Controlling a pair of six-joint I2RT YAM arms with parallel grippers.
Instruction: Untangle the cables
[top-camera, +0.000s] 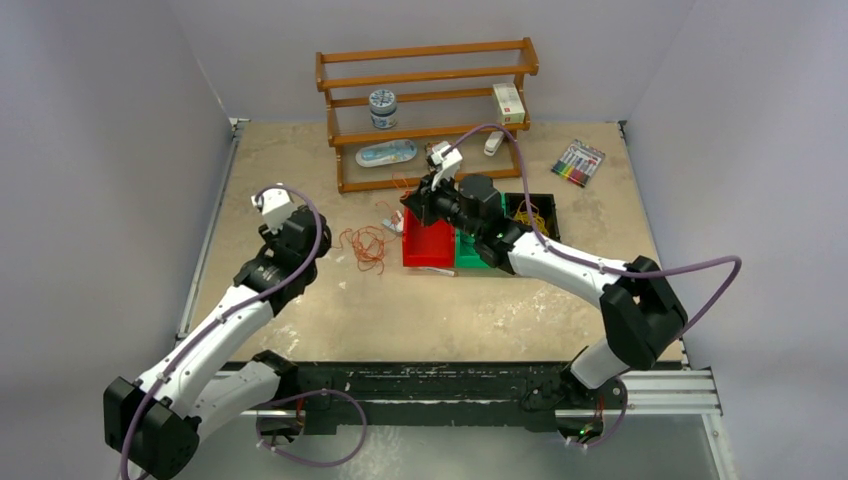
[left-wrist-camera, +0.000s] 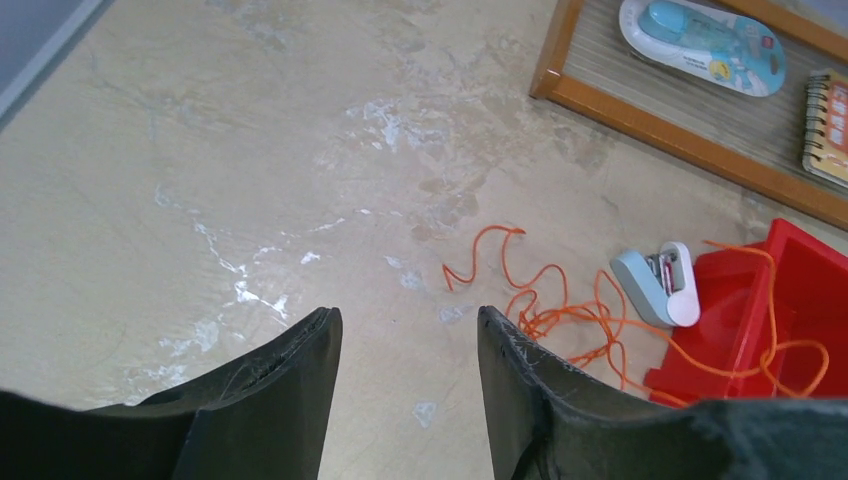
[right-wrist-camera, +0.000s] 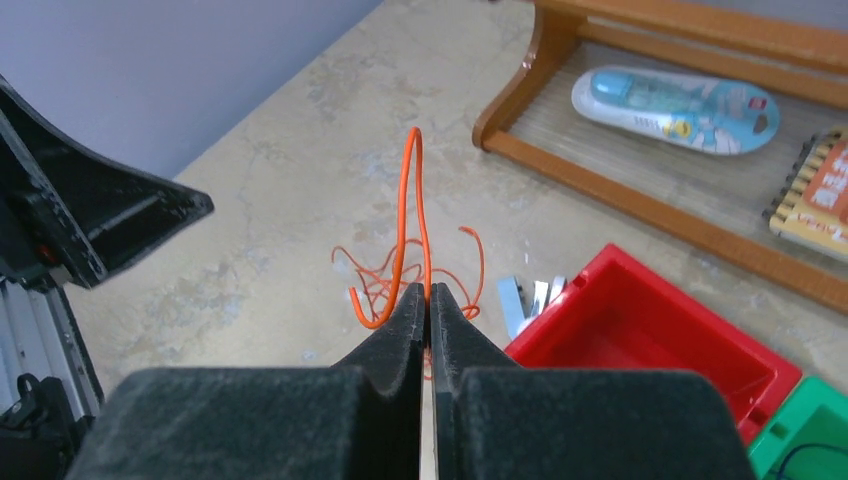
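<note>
Soft, even overhead light — faint shadows, mild table glare

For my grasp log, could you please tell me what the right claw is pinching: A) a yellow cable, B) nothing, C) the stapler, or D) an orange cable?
D: the right claw is shut on the orange cable, whose loop stands up between its tips.

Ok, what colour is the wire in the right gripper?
Orange-red; the thin wire loop shows best in right wrist view.
</note>
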